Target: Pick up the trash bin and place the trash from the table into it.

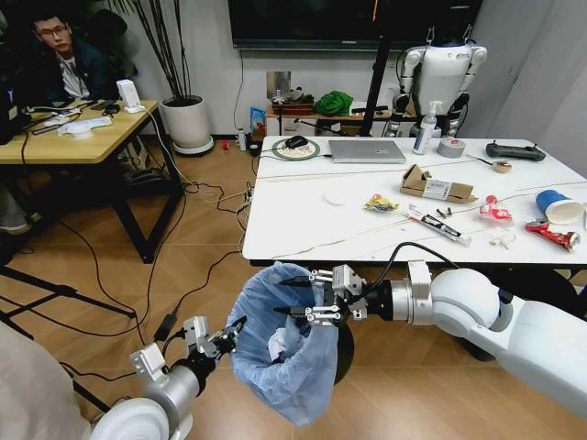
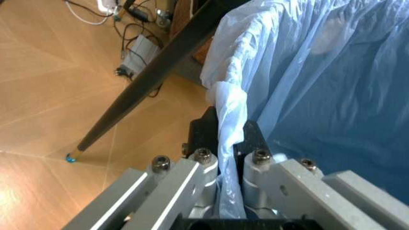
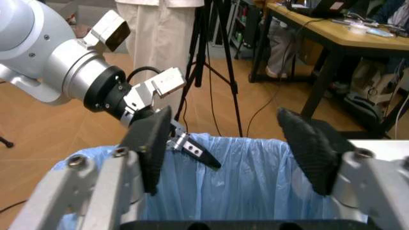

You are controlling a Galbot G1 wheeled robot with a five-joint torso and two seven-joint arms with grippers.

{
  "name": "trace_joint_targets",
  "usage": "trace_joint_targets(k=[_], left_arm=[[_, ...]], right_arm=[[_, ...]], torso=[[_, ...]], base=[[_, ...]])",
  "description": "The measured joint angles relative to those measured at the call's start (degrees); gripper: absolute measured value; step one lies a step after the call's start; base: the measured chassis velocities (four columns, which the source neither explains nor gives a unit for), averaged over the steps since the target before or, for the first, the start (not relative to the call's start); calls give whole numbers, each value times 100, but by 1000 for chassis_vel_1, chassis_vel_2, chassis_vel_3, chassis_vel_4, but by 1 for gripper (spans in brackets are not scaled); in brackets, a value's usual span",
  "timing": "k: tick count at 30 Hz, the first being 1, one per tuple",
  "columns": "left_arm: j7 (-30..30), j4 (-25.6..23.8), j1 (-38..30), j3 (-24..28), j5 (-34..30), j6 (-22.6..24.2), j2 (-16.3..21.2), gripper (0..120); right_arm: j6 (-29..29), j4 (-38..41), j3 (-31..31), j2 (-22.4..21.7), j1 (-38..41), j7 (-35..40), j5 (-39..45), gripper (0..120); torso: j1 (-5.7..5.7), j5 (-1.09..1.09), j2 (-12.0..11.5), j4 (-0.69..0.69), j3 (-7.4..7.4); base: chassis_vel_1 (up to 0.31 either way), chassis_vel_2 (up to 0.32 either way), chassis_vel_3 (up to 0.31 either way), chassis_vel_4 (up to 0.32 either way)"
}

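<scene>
The trash bin (image 1: 292, 353) hangs in the air just in front of the near edge of the table (image 1: 303, 215), tilted, its light-blue bag spilling over the rim and sagging below. Inside the bag something white and crumpled (image 1: 278, 344) lies against the wall; what else is in there cannot be made out. The left gripper (image 1: 231, 330) comes up from the lower left and its fingers are pinched together on the bag at the bin's rim; in the left wrist view a twisted fold of the plastic (image 2: 230, 143) runs between the two closed pads. The right gripper (image 1: 295, 297) reaches in from the right and sits over the bin's mouth with its fingers spread apart, holding nothing; the right wrist view looks down between its two black pads (image 3: 152, 141) into the blue-lined opening (image 3: 255, 182), with the left gripper (image 3: 191, 149) at the far rim.

On the table the trash is spread along the right half: a torn cardboard box (image 1: 437, 184), a snack wrapper (image 1: 381, 203), a white tube (image 1: 440, 225), a red and white wrapper (image 1: 495, 212), a blue paper cup (image 1: 558, 205) on its side, and a red tube (image 1: 553, 235) near the right edge. Farther back stand a silver laptop (image 1: 367, 150), a spray bottle (image 1: 426, 127), a tape roll (image 1: 450, 147) and a black controller (image 1: 515, 151). A black table leg (image 2: 147, 79) slants just beside the bag in the left wrist view. Cables (image 1: 197, 238) trail over the wooden floor to the left, near a yellow desk (image 1: 83, 137).
</scene>
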Motion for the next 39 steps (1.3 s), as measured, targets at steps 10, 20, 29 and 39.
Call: trace_joint_targets(k=[10,20,29,39], left_arm=[[-154,-267,429,-278,48,126,154,0],[-239,-374,506,-506,-324,168,785,0],[-266,-417,604,-718,-483,208,994,0],[-253,-499,776,-857,-257,257,697,0]], right_arm=[[97,-390,804,403,-227,589,626,99],[-281,-1209,1012,1365,30,2187,851,100],[-914,-2434,516,2216,730,3619,609,100],[-1169,-4273,-85,2821,1889,3598,-81,100]], torso=[[0,0,0,0,-1],[0,-1,0,0,0],[0,-2,0,1,1],[0,-3,0,-1,0]], base=[[0,0,0,0],[0,0,0,0],[0,0,0,0],[0,0,0,0]])
